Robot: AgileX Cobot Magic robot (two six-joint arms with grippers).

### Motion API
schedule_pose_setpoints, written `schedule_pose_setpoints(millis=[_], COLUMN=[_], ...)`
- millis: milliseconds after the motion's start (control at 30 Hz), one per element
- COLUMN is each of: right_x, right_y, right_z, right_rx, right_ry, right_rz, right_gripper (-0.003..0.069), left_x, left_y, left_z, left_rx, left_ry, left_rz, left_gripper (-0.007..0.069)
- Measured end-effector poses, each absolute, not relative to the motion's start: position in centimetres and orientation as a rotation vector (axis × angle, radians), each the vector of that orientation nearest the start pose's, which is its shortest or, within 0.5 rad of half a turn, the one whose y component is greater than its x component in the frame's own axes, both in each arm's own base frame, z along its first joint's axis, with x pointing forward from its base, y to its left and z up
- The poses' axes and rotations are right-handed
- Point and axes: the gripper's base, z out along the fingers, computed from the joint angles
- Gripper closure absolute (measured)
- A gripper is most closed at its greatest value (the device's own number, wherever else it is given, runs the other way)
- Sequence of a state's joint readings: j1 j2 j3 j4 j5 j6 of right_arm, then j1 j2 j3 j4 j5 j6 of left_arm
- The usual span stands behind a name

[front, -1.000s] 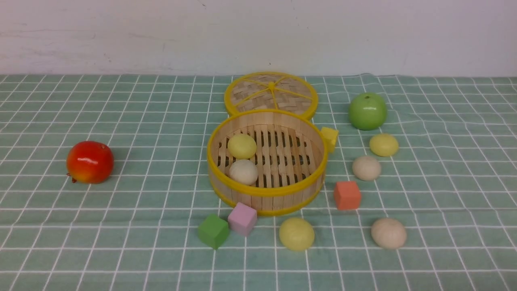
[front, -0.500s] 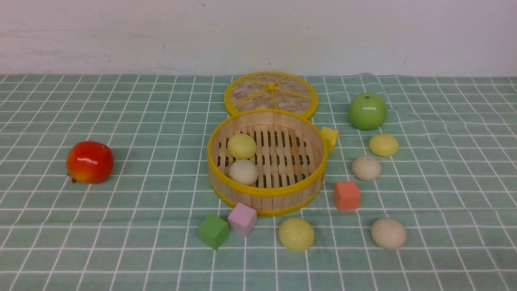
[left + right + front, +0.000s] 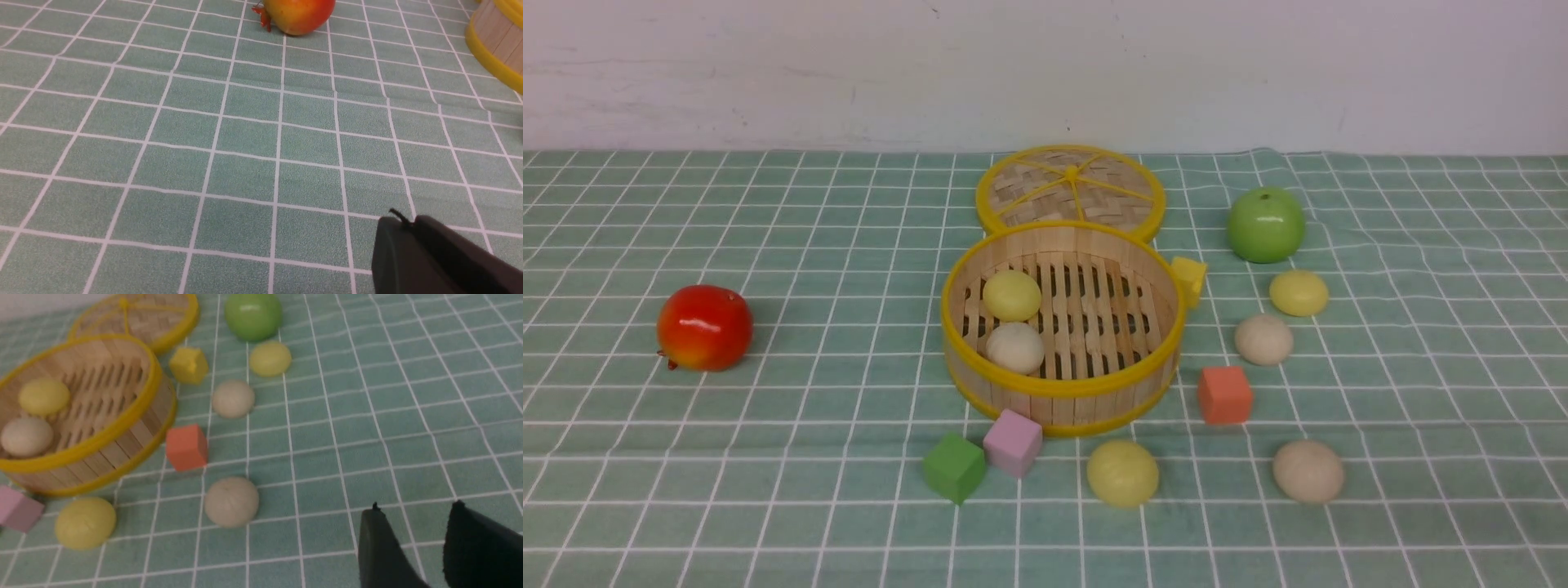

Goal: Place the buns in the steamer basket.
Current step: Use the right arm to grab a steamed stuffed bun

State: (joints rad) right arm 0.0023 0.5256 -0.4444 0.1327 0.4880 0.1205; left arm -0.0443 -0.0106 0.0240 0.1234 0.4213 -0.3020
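- Left claw [image 3: 408, 224] hangs low over the checked cloth [image 3: 768, 490]. Only a dark tip shows in its wrist camera, and it is closed.
- Red fruit [image 3: 704, 327] stands alone at far left, with open cloth on every side, well apart from the steamer basket [image 3: 1062, 384].
- At centre, the basket holds an inner yellow bun [image 3: 1012, 295] and an inner beige bun [image 3: 1014, 347] along its left wall. The slats to their right lie bare.
- The woven lid [image 3: 1070, 188] lies flat just behind the far rim. A green cube [image 3: 953, 466] and pink cube [image 3: 1012, 442] crowd the front wall, and a yellow cube [image 3: 1190, 279] sits at the right wall.
- Outside to the right are a front yellow bun [image 3: 1122, 473], orange cube [image 3: 1224, 394], middle beige bun [image 3: 1263, 339], green apple [image 3: 1266, 224], far yellow bun [image 3: 1298, 292] and near beige bun [image 3: 1308, 471].
- Right claw [image 3: 416, 508] hangs open and empty above clear cloth beside the near beige bun.
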Motion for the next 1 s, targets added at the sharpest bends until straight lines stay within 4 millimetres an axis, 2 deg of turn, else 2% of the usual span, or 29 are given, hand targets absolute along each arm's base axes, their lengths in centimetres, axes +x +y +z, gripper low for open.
schedule_pose_setpoints(millis=[200, 333, 367, 467, 600, 667, 1000], right_x=[13.1, 15.0, 15.1, 17.3, 19.4, 21.1, 24.5], right_y=[1.0, 1.5, 1.5, 1.9, 2.2, 2.6, 6.5], right_z=[26.4, 25.6, 25.6, 25.8, 26.0, 26.1, 25.3], right_rx=[0.244, 0.15, 0.15, 0.059, 0.036, 0.01, -0.165], right_ry=[2.166, 2.318, 2.321, 2.439, 2.514, 2.555, 2.658], right_rz=[0.279, 0.285, 0.285, 0.31, 0.347, 0.365, 0.356], right_gripper=[0.0419, 0.0419, 0.0419, 0.0419, 0.0419, 0.0419, 0.0419], left_x=[5.1, 5.1, 5.1, 5.1, 5.1, 5.1, 5.1], left_y=[0.2, 0.2, 0.2, 0.2, 0.2, 0.2, 0.2], left_z=[16.8, 16.8, 16.8, 16.8, 16.8, 16.8, 16.8], left_rx=[-0.173, -0.173, -0.173, -0.173, -0.173, -0.173, -0.173], left_ry=[1.909, 1.909, 1.909, 1.909, 1.909, 1.909, 1.909], left_rz=[-0.109, -0.109, -0.109, -0.109, -0.109, -0.109, -0.109], left_gripper=[0.0587, 0.0587, 0.0587, 0.0585, 0.0585, 0.0585, 0.0574])
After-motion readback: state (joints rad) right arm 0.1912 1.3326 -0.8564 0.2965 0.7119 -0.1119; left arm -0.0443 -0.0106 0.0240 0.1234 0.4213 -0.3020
